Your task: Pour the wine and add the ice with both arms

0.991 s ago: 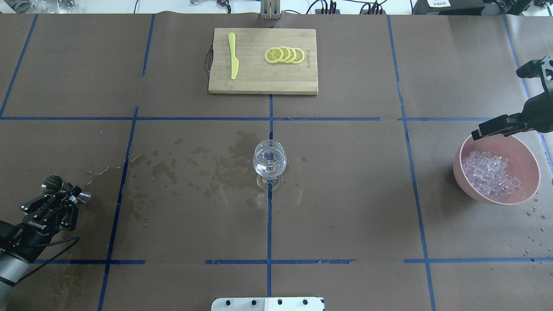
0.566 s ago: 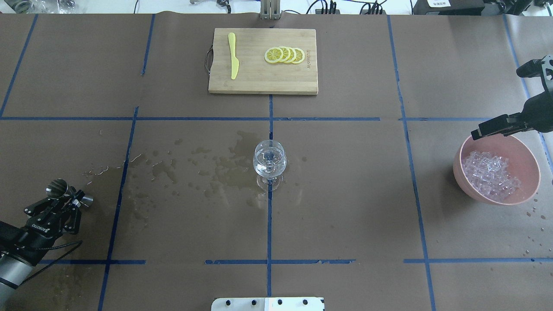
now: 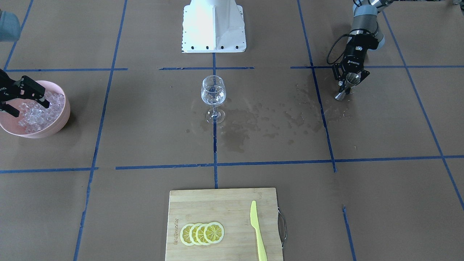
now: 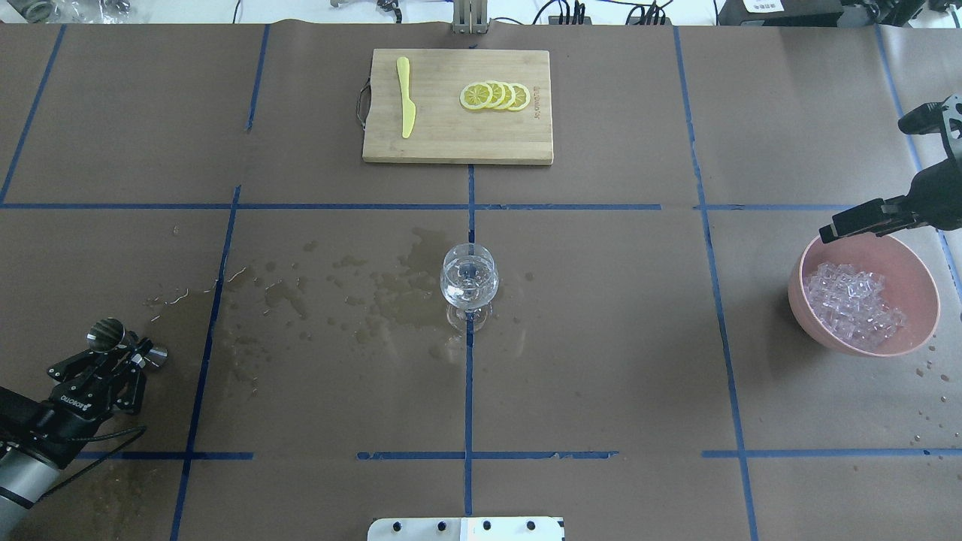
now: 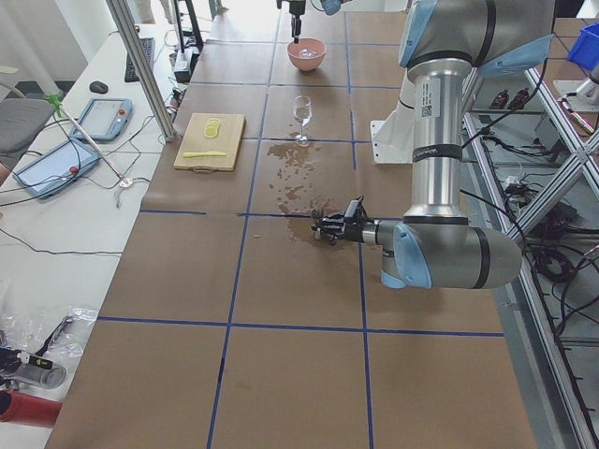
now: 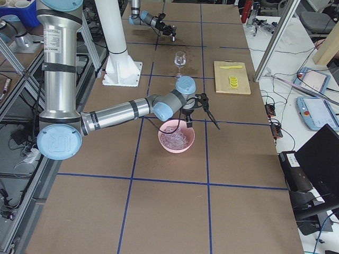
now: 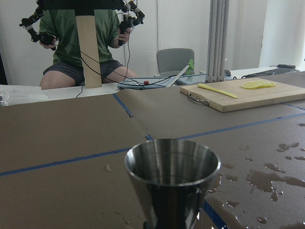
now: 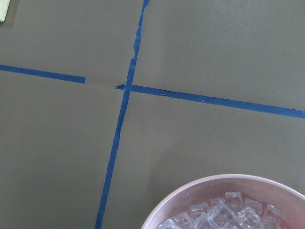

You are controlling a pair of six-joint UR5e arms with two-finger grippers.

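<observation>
left gripper (image 4: pixel 129 351) clamped on steel measuring cup (image 4: pixel 105 330), low over tabletop (image 4: pixel 601 338) | right gripper (image 3: pixel 32 108) wide open over bowl (image 4: pixel 797 293) rim | ice (image 4: pixel 853 304) heaped in bowl | glass (image 4: pixel 469 279) upright mid-tabletop, beside wet patches (image 4: pixel 391 300)

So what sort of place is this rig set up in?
Most likely a robotics lab, not a bar: the table is covered in brown paper gridded with blue tape, aluminium frame posts stand alongside, and a seated operator holds cabled hand controllers.

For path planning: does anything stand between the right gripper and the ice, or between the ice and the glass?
Nothing visible does. The right gripper hangs open above the ice; only table lies between bowl and glass.
</observation>
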